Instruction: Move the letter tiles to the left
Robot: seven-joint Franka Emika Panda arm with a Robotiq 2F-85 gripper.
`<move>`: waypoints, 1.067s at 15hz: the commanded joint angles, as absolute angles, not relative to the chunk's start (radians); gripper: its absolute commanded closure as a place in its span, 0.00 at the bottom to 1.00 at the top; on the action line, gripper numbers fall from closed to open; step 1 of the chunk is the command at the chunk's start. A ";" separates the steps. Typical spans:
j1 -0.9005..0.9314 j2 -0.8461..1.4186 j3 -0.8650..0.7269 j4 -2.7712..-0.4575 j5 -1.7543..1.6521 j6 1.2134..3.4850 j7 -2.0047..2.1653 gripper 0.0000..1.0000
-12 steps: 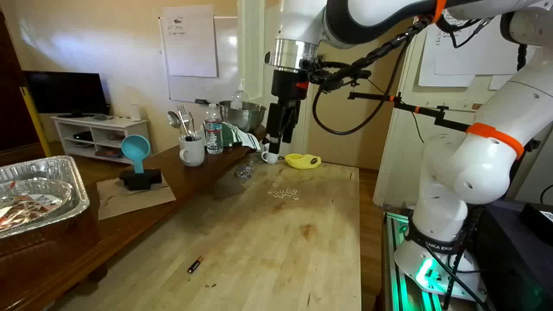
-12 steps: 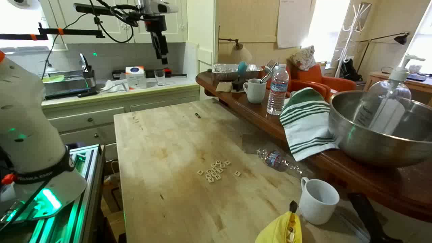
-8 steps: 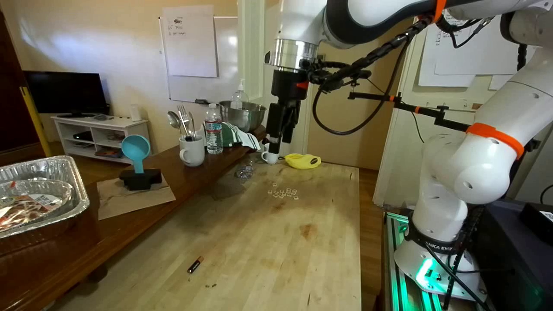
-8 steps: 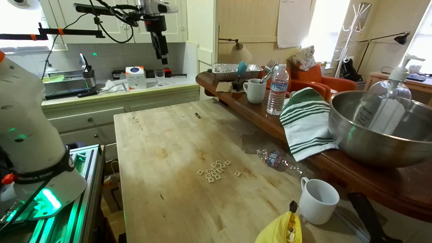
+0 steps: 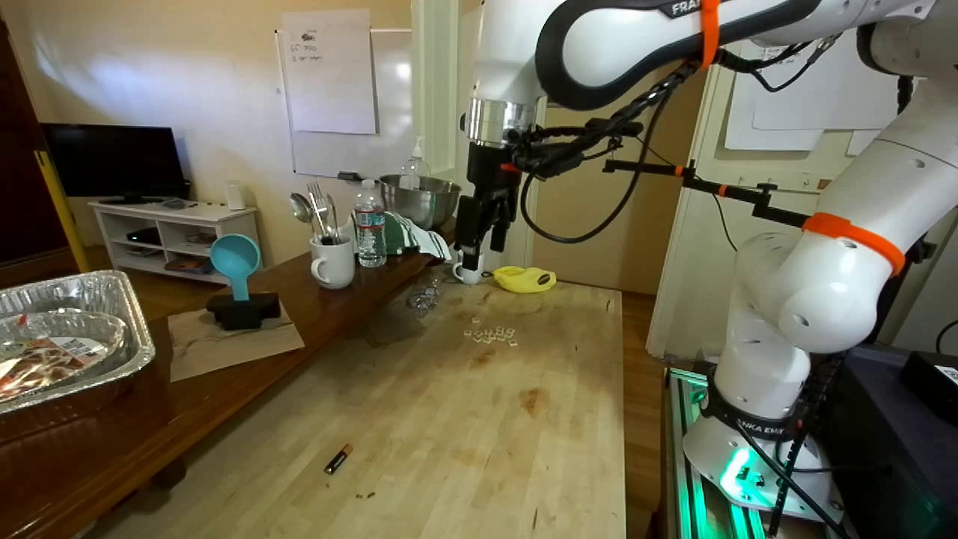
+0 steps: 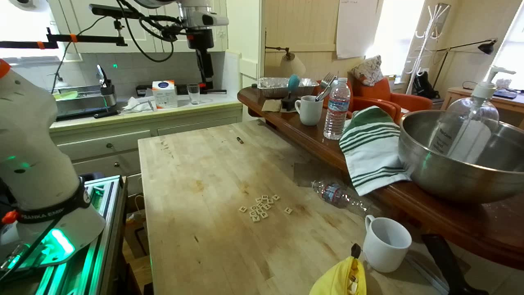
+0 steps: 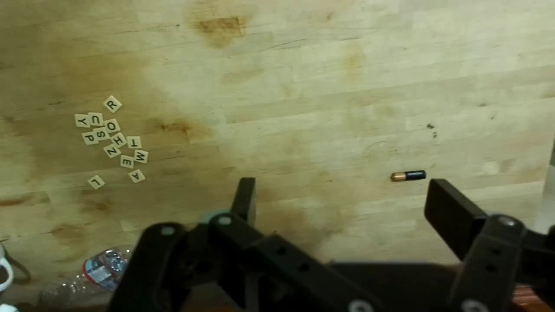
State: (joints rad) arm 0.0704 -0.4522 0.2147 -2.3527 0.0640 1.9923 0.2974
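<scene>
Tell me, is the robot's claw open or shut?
Open. The claw has its fingers wide apart in the wrist view, with table showing between them.

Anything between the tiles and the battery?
No object: just bare, stained tabletop from the tiles to the battery, in the wrist view and in both exterior views.

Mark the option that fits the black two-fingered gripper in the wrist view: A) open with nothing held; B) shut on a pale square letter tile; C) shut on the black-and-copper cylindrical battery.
A, since the black two-fingered gripper shows a wide gap with light wooden tabletop visible through it, and the pale square letter tiles and battery lie on that tabletop.
</scene>
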 commanded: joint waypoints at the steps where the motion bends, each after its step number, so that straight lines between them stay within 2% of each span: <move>1: 0.028 -0.362 0.189 -2.412 -0.004 2.154 0.311 0.00; 6: 0.076 -0.231 0.061 -2.444 0.133 2.286 -0.038 0.00; 9: 0.063 -0.158 0.012 -2.426 0.157 2.261 -0.224 0.00; 14: 0.020 -0.060 -0.034 -2.398 0.105 2.273 -0.333 0.00; 16: 0.005 -0.032 -0.038 -2.397 0.096 2.342 -0.288 0.00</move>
